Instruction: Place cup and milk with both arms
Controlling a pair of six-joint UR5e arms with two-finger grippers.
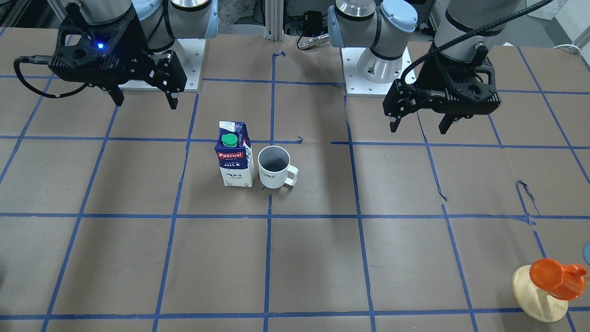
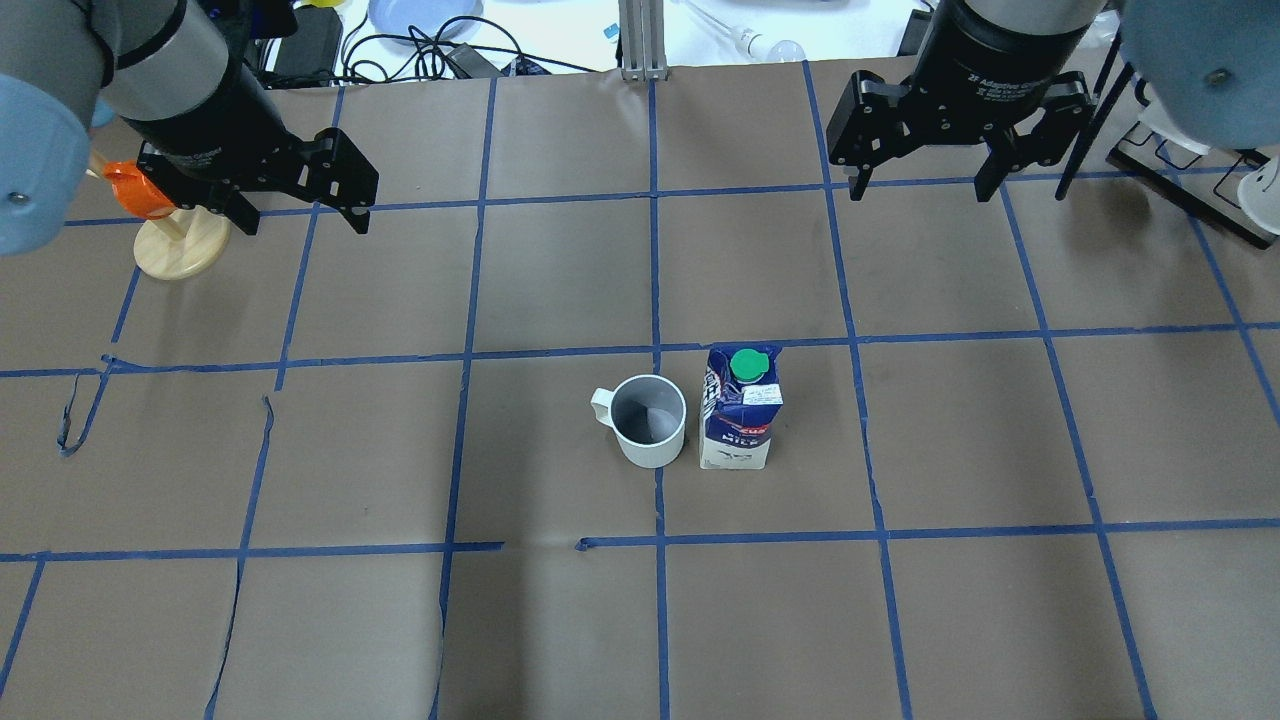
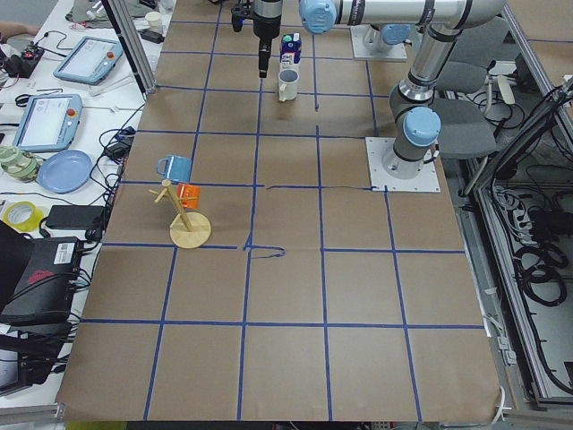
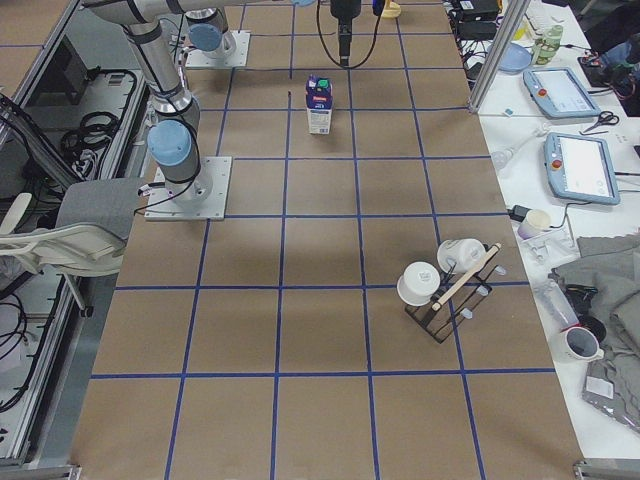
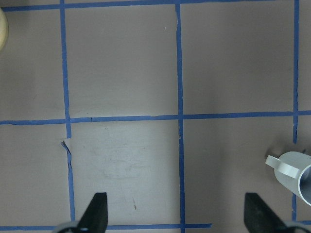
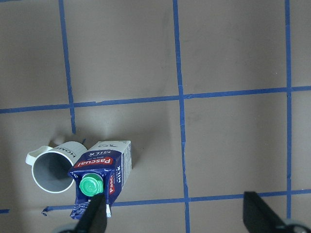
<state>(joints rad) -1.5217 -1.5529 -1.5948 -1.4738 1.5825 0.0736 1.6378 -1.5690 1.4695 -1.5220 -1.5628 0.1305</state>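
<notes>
The white cup with a dark grey inside stands upright near the table's middle, its handle pointing away from the milk. The blue and white milk carton with a green cap stands upright right beside it. They also show in the overhead view, cup and milk. My left gripper hangs open and empty above the table, well off on the cup's side. My right gripper hangs open and empty, well off on the milk's side. The left wrist view shows the cup's handle. The right wrist view shows both milk and cup.
A wooden mug stand with an orange mug stands beside my left gripper, at the table's far side from the robot. A dark rack with white cups stands far off at the table's right end. Blue tape lines grid the brown table.
</notes>
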